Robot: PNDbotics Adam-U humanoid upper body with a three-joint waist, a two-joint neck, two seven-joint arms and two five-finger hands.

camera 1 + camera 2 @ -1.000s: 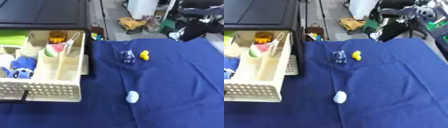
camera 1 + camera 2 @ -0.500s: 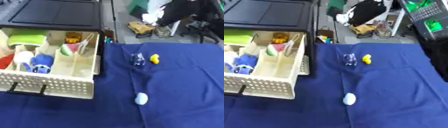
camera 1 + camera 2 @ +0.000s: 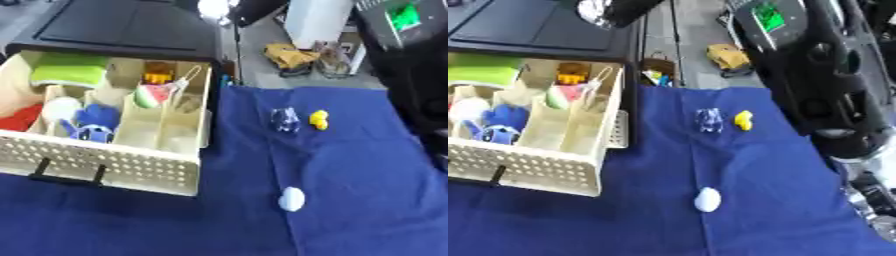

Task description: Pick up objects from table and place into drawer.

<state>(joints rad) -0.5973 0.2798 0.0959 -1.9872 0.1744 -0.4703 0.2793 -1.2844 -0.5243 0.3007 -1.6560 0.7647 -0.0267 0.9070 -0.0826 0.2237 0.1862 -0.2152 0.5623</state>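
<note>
The right arm [image 3: 824,95] is seen large only in the right eye view; its hand's state cannot be told. A white round object [image 3: 292,199] lies on the table [image 3: 367,200], apart from the open drawer [image 3: 114,160].

Drawer [image 3: 131,165] at left, 3 small objects on tablecloth [image 3: 367,200] right

Right arm [image 3: 824,85] raised, hand apparently hidden
</note>
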